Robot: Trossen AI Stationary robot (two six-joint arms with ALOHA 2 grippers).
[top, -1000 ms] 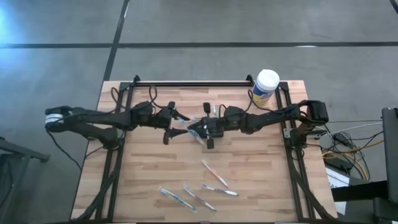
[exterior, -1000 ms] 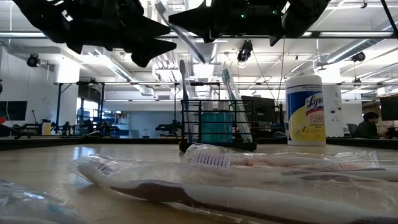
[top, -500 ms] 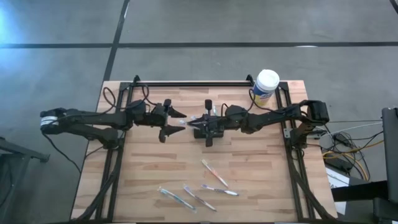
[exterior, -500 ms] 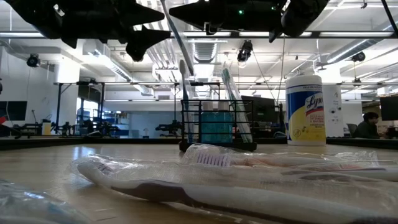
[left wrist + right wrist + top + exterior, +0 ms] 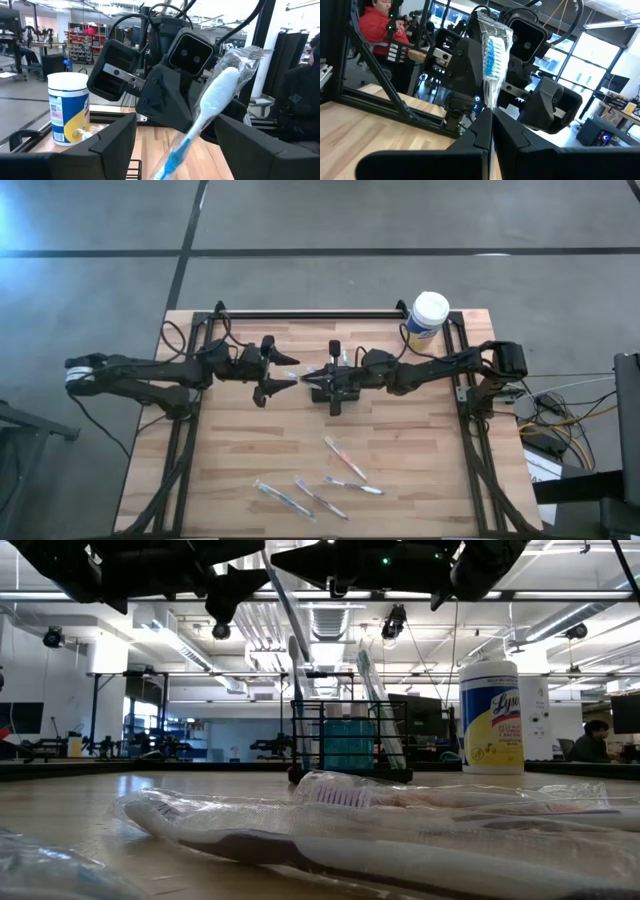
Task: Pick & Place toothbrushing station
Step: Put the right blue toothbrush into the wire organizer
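Note:
My right gripper (image 5: 312, 380) (image 5: 491, 125) is shut on a plastic-wrapped white toothbrush (image 5: 297, 374) (image 5: 285, 600) with blue bristles, high above the table's middle. My left gripper (image 5: 272, 367) (image 5: 175, 119) is open, facing it from the table's left. Its fingers stand on either side of the toothbrush (image 5: 210, 110) without touching it. The black wire-mesh caddy (image 5: 350, 740) (image 5: 338, 358) stands on the table under the right arm, with toothbrushes upright in it. My right gripper pinches the wrapped toothbrush between its two shut fingers, on the handle below the head (image 5: 491, 106). The fingers come about level from the table's right and lie across the brush. The brush stands tilted, its bristled head (image 5: 492, 47) up, lifted clear of the table.
A white-lidded, yellow-labelled canister (image 5: 428, 315) (image 5: 491, 715) stands at the far right corner. Several wrapped toothbrushes (image 5: 345, 457) (image 5: 352, 486) (image 5: 285, 500) lie near the table's front edge. People show in the room beyond (image 5: 375, 25) (image 5: 598, 740).
My left gripper has drawn back from the toothbrush toward the table's left and turned about its wrist, staying open. My right gripper has shifted slightly toward the far edge with the toothbrush, which now stands steeper.

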